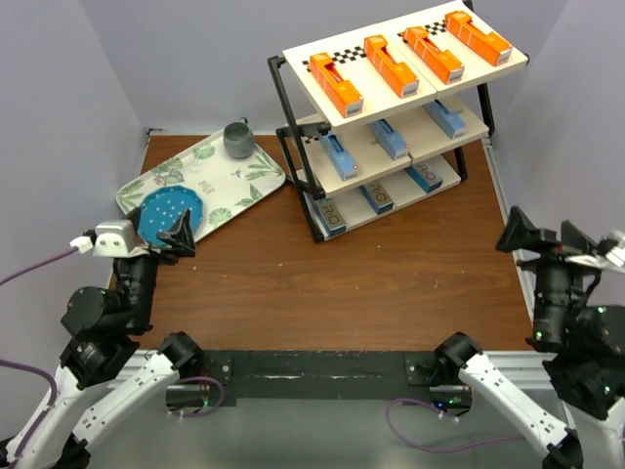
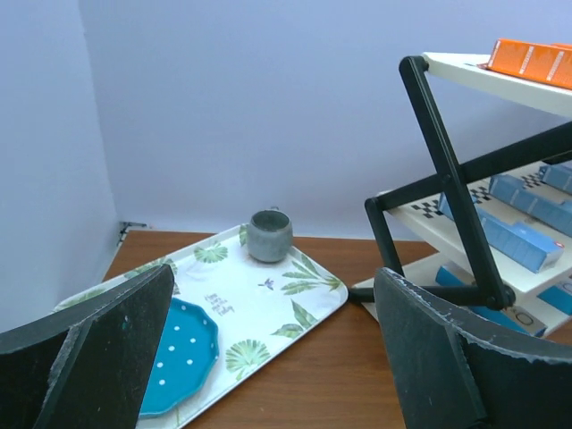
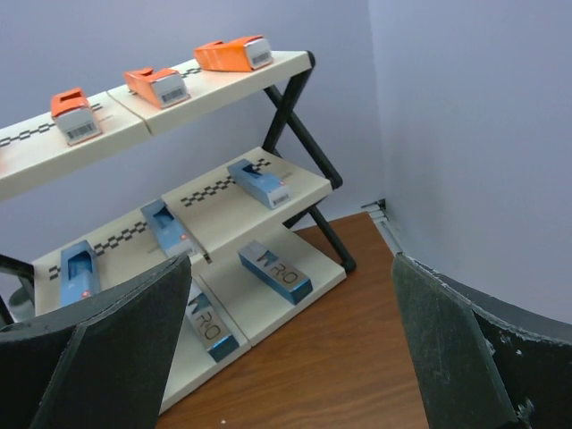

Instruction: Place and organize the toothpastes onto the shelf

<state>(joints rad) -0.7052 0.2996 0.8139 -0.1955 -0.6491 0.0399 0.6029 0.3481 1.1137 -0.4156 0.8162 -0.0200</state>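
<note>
1. We saw the shelf [image 1: 381, 96] at the upper right of the top view, standing on the brown bench [image 1: 342, 283] against the back wall, its slanted cream boards carrying checker strips.
2. Four orange toothpastes [image 1: 392, 65] lay side by side on the top tier, apart from one another, each pointing down the slope.
3. Three blue toothpastes [image 1: 389, 139] lay on the middle tier, spaced the same way.
4. Three darker cartons with large pale lettering [image 1: 376, 198] lay on the bottom tier. The right wrist view showed two of them near the centre of the frame.
5. We found no carton on the bench itself in any view.
6. The left pincer [image 2: 273, 349] was released, its black fingers [image 2: 98, 357] spread wide at the two lower corners of the left wrist view, with nothing between them. In the top view it sat at the left, at the near end of the tray.
7. The right pincer [image 3: 286, 349] was also released and held nothing. It hung at the right edge of the top view, well apart from the shelf and facing it.
8. A white leaf-patterned tray [image 1: 210, 176] lay at the upper left of the bench, just beside the shelf's left foot.
9. On the tray sat a blue dotted plate [image 1: 168, 210] at its near end and a grey cup [image 1: 238, 139] at its far end.
</note>
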